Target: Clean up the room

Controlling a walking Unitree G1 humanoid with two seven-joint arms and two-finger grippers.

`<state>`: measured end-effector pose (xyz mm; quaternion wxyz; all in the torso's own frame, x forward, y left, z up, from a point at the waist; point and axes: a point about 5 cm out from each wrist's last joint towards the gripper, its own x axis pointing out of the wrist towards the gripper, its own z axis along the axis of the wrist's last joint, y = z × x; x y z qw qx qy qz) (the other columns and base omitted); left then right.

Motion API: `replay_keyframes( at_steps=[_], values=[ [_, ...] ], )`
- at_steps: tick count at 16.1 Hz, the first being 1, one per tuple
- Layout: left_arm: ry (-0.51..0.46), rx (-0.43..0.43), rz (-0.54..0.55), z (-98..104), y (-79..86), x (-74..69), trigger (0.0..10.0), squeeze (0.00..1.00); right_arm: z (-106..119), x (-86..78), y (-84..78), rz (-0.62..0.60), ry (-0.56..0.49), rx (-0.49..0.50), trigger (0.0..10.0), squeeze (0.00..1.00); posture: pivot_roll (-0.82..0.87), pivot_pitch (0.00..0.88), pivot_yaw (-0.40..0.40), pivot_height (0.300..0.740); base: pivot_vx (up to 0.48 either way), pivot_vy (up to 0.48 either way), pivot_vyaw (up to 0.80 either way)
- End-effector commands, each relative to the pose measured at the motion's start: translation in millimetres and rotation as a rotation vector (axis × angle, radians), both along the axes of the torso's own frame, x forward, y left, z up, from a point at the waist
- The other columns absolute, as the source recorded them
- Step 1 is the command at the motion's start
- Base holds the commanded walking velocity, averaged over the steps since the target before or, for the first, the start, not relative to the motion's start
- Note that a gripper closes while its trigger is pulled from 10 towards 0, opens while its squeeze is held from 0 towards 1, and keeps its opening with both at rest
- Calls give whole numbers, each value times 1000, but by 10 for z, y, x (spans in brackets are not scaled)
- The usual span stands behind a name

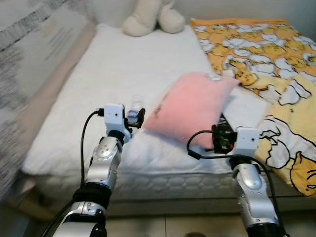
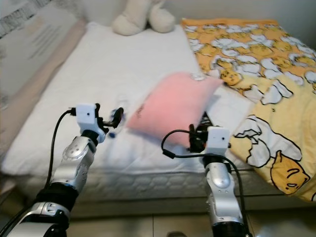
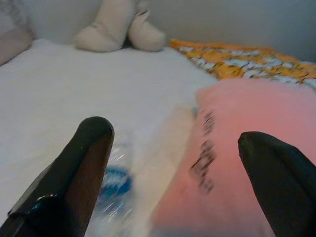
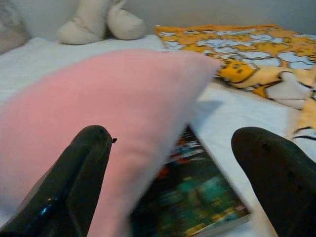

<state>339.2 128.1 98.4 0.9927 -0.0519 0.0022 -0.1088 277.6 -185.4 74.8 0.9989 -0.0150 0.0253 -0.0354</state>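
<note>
A pink pillow lies tilted on the white mattress near its front edge. A clear plastic bottle with a blue label lies just left of the pillow. My left gripper hovers at the bottle, open, with its fingers on either side of the bottle and the pillow's edge. A dark book lies partly under the pillow's right side. My right gripper is open in front of the pillow and book, holding nothing.
A cream plush toy sits at the head of the bed. A yellow duck-print blanket covers the bed's right side and hangs over the front edge. A padded wall panel runs along the left.
</note>
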Motion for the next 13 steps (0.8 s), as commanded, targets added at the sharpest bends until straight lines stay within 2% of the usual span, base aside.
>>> replay_keyframes(
  at_steps=[1, 5, 6, 8, 11, 12, 13],
  values=[
    [4, 5, -11, 32, -48, 33, 10000, 0, 36, 7, -41, -13, -12, 10, 10000, 0, -162, 0, 33, 740, 480, 0, 0],
    [18, 17, 18, 35, -22, 68, 10000, 0, 86, -11, -13, 15, -24, 16, 10000, 0, -164, 0, 30, 740, 480, 0, 0],
    [49, 115, 57, 12, -37, 124, 10000, 0, 100, -23, -12, 31, -18, 38, 10000, 0, -162, 0, 26, 740, 465, 0, 0],
    [87, 166, 11, 51, -166, 234, 10000, 0, 133, -66, 6, 80, -12, 41, 10000, 0, -161, 0, 16, 740, 0, 0, 0],
    [140, 156, 2, 183, -201, 397, 10000, 0, 191, -158, -10, 145, 0, 22, 10000, 0, -184, 0, 14, 740, 0, 0, 0],
    [176, 152, 10, 209, -194, 445, 10000, 0, 203, -259, 12, 204, 20, 26, 10000, 0, -211, 0, 21, 740, 0, 0, 0],
    [186, 152, 13, 208, -191, 450, 10000, 0, 206, -287, 19, 217, 26, 29, 10000, 0, -216, 0, 23, 740, 0, 0, 0]
  ],
)
